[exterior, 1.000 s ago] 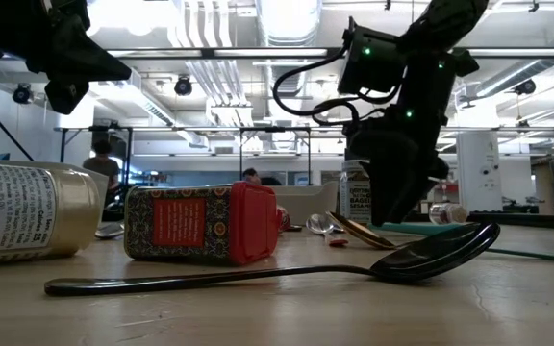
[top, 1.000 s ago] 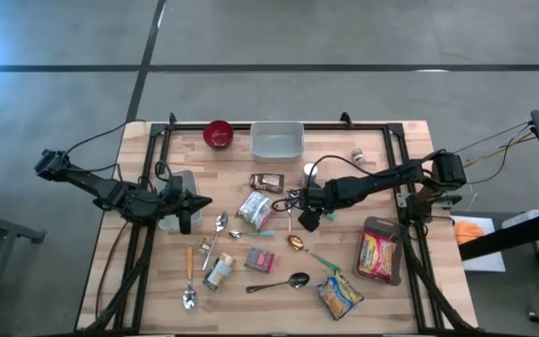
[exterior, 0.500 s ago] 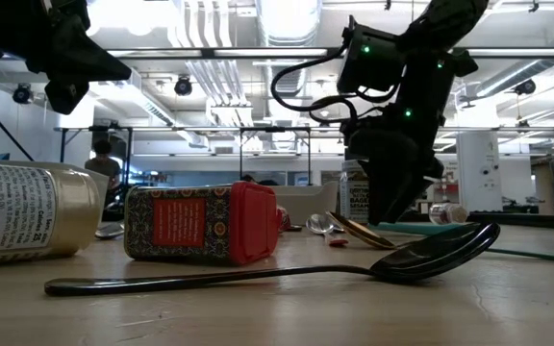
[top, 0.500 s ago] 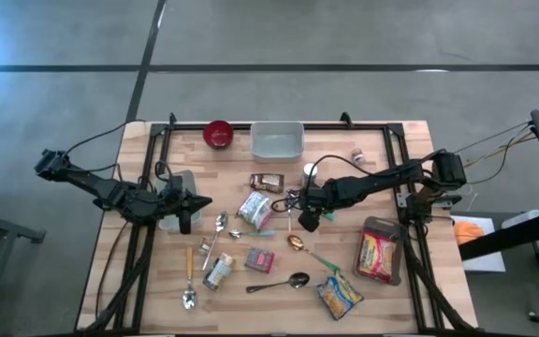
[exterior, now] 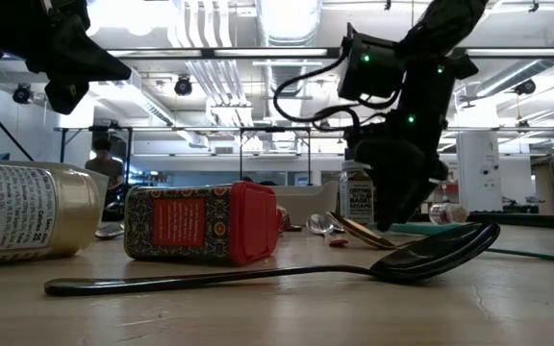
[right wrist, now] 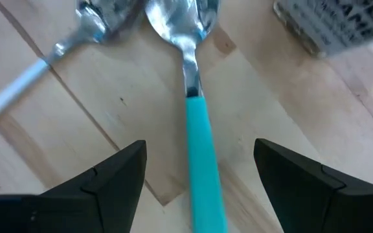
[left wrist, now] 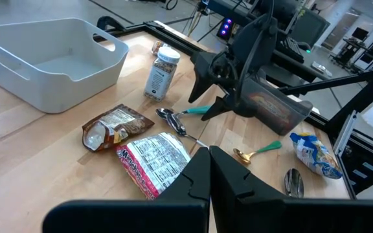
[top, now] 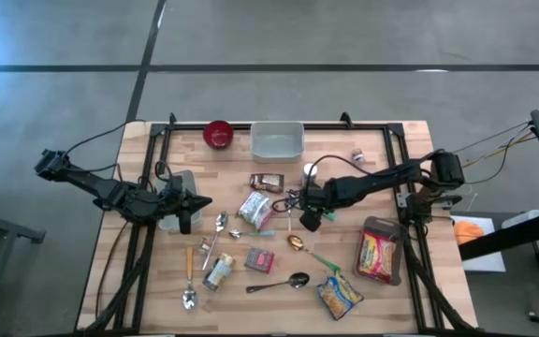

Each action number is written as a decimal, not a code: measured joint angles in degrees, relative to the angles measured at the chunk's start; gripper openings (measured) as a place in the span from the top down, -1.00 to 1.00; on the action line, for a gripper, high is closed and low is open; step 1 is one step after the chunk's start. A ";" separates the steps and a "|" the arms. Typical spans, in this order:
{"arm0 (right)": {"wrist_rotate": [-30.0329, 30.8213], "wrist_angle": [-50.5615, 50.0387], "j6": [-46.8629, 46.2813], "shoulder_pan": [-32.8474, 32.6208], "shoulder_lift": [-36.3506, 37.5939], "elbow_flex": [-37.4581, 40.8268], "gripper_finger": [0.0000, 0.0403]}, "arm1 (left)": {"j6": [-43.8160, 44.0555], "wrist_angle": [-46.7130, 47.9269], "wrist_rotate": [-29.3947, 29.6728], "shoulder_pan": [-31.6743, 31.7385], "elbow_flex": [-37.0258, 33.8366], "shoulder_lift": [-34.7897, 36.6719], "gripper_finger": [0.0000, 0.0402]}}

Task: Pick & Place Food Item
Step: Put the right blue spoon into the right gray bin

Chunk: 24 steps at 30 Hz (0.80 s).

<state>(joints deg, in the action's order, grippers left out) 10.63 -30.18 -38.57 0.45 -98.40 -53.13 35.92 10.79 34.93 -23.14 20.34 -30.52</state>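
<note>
Food packet [top: 254, 210] still untouched on worktop [top: 382, 168]; right fingers [right wrist: 109, 178] spread wide, barely shifted over teal-handled spoon [right wrist: 199, 149], gripping nothing; left fingers [left wrist: 199, 175] closed, waiting.

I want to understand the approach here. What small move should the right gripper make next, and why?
Probably lower straight down a little, then close. The right gripper is open, its fingers on either side of the teal-handled spoon lying on the table, but not touching it. The left gripper waits shut.
</note>
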 joint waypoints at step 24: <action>1.65 -0.06 -0.61 -0.04 -1.19 -0.04 0.80 | 0.00 0.39 0.01 0.01 0.00 0.02 1.00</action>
<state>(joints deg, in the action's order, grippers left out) 12.28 -30.24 -39.19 0.40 -99.59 -53.17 35.92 11.18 34.94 -23.12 20.34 -30.50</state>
